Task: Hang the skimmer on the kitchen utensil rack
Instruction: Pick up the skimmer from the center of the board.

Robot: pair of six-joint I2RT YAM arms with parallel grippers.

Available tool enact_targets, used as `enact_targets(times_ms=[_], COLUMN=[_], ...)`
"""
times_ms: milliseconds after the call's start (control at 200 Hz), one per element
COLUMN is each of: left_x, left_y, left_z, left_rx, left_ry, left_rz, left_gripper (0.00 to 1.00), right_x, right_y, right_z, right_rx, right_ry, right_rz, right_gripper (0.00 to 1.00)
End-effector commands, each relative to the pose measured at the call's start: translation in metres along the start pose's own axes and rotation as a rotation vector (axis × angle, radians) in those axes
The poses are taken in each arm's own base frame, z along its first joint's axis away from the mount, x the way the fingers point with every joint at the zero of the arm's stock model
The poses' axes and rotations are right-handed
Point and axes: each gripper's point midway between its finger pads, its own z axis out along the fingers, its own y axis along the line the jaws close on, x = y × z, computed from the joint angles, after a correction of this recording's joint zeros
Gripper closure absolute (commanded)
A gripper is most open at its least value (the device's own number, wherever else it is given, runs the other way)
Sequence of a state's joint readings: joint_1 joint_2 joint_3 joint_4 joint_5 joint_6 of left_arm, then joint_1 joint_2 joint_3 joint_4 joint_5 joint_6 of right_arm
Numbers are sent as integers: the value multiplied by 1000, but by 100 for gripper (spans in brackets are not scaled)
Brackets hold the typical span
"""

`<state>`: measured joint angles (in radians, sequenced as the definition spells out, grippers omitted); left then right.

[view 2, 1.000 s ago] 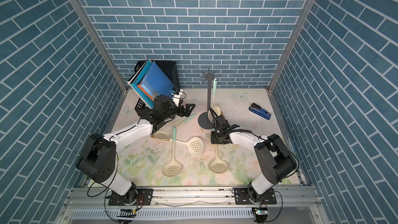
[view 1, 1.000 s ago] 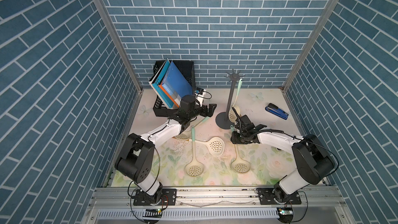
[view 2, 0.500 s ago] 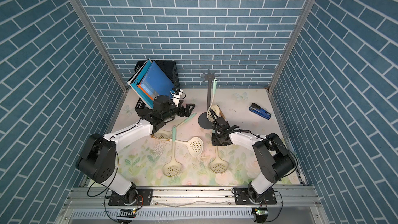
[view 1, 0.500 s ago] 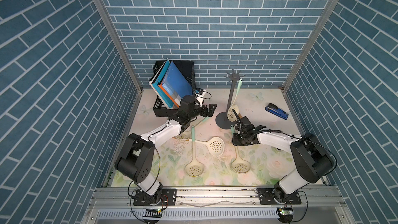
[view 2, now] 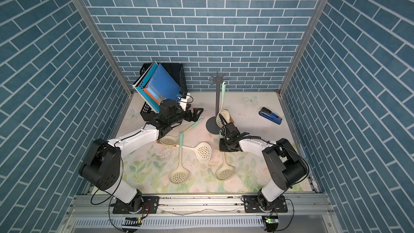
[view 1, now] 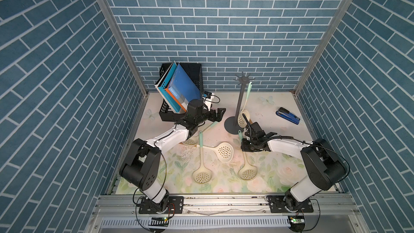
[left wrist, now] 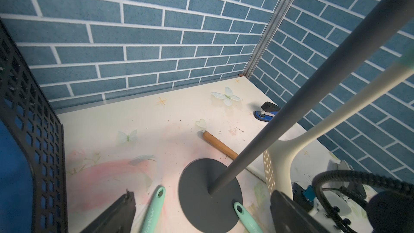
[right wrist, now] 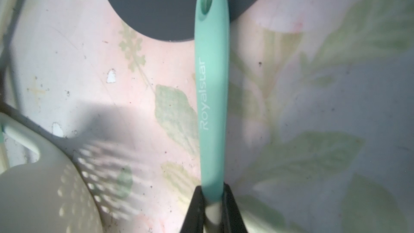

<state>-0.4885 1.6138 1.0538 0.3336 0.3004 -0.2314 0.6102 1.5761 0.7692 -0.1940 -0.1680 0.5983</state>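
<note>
The right gripper (right wrist: 211, 189) is clenched on the skimmer (right wrist: 211, 86), pinching the mint handle low down, about where the mint gives way to cream. The skimmer lies flat on the robot's side of the rack (view 1: 240, 99), its hole end over the edge of the rack's round base. The left gripper (view 1: 218, 114) hangs released just beside that base, holding nothing. The main risk is that the hold sits far from the hole, with the bowl on the other side. Once lifted, the skimmer may swivel between the fingers, so the hole would wander and miss a hook. The rack is a tall thin pole on a small base, so a sideways push from the handle against the crown could tilt it or slide it. Another skimmer (view 1: 243, 117) hangs on the rack already, and a careless approach could knock it off its hook or tangle with it. The handle tip may also drag on the base edge as it rises. The spread left fingers are close enough to the pole to get in the way. "Royalstar" reads in pale letters along the held handle, and again on a loose mint handle (left wrist: 152, 216) beside the base. The blue folder (view 1: 181, 86) well to one side of the rack carries white lettering too small to read
</note>
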Motion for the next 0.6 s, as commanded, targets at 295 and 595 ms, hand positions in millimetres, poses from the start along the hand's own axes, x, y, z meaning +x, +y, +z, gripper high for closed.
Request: enact_targets(times_ms=[295, 595], left_x=[-7, -27], left_y=[-2, -6], left_z=[-5, -15], left_rx=[8, 80], left_ry=[-15, -58], left_rz=[-1, -83], left_gripper=[0, 0], right_x=[24, 7], right_y=[28, 63], right_z=[-77, -159], right_rx=[-180, -506], right_ry=[-61, -263], right_rz=[-36, -97], right_gripper=[100, 100])
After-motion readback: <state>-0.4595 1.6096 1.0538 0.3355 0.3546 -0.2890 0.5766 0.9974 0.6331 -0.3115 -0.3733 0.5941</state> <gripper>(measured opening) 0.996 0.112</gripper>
